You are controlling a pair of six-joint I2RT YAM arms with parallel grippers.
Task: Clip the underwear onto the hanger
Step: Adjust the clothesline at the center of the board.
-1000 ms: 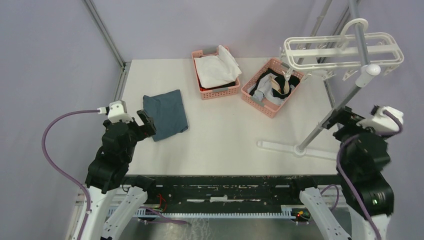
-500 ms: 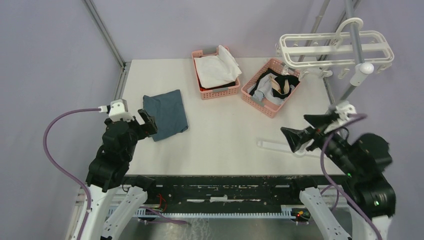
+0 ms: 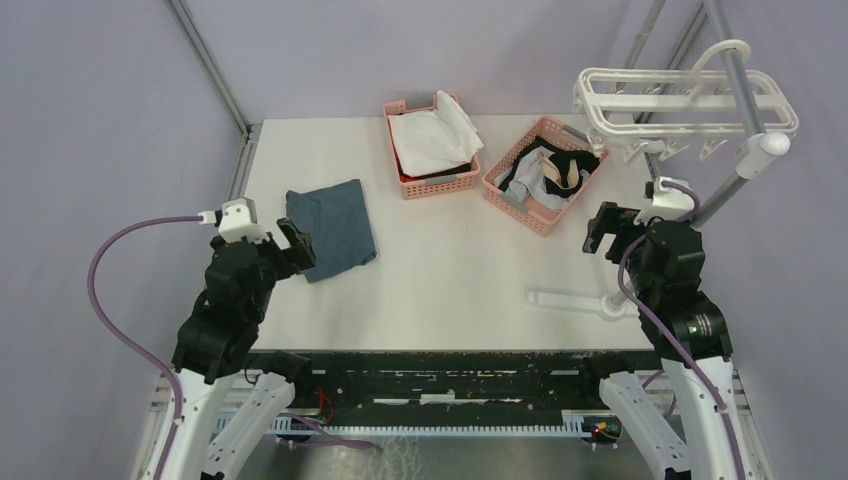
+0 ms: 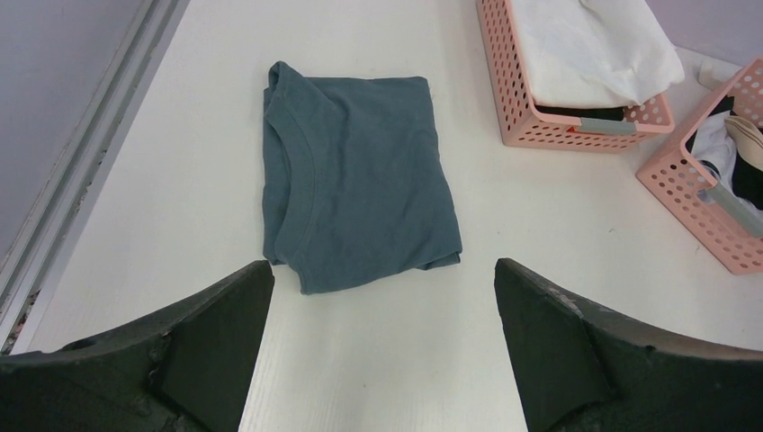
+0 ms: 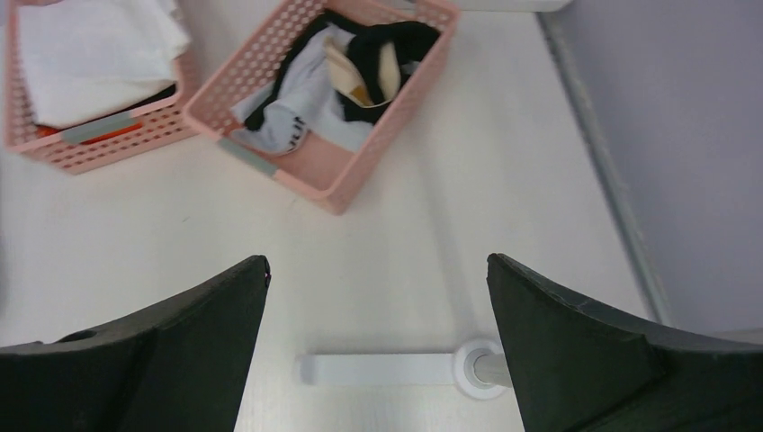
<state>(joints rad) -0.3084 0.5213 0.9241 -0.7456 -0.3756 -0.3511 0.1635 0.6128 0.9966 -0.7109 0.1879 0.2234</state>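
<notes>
The underwear point(image 3: 562, 166), black with a beige waistband, lies bunched in the right pink basket point(image 3: 512, 195) among other clothes; the right wrist view shows the underwear point(image 5: 389, 47) at the basket's far end. The white hanger point(image 3: 684, 103) hangs from a stand pole at the back right, its small clips dangling below the rails. My right gripper point(image 3: 604, 227) hovers open just right of that basket, jaws wide and empty point(image 5: 378, 265). My left gripper point(image 3: 292, 244) stands open and empty point(image 4: 382, 270) at the near edge of a folded blue-grey cloth.
The folded blue-grey cloth point(image 3: 331, 228) lies at the left. A second pink basket point(image 3: 440, 185) with a white garment point(image 3: 432, 140) sits at the back centre. The stand's grey pole point(image 3: 715, 200) and white foot point(image 3: 570, 300) stand beside my right arm.
My right arm has swung in from the table's right edge to hover beside the right basket. The hanger and its stand have shifted slightly. The left arm has stayed still.
</notes>
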